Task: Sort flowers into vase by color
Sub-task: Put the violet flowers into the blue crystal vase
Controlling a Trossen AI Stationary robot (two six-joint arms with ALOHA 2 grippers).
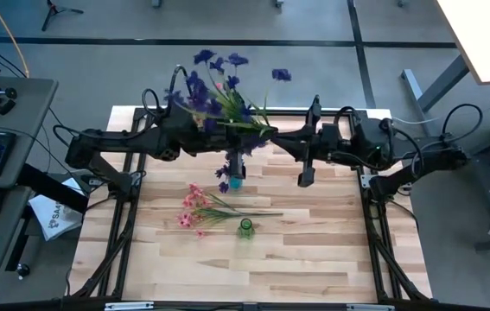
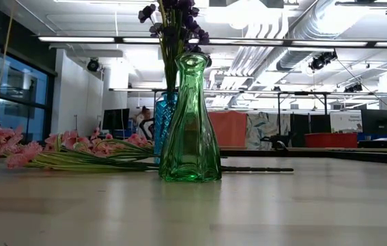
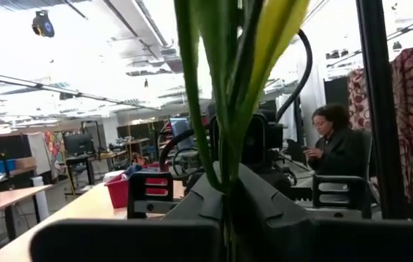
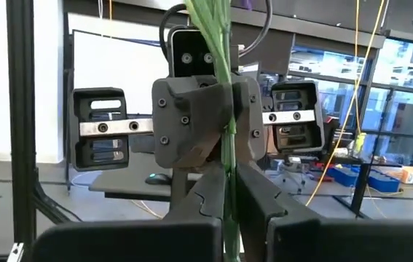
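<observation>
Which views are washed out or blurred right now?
Left wrist view: ceiling glare blows out the upper half, and the stems up close are blurred. Low view: green vase sharp, room behind soft. High view: evenly lit.

Straight down over the green vase (image 1: 245,228); level and close before it (image 2: 190,123); wrist views face across clamped purple-flower stems (image 3: 224,109) (image 4: 224,109), shared with overhead.
</observation>
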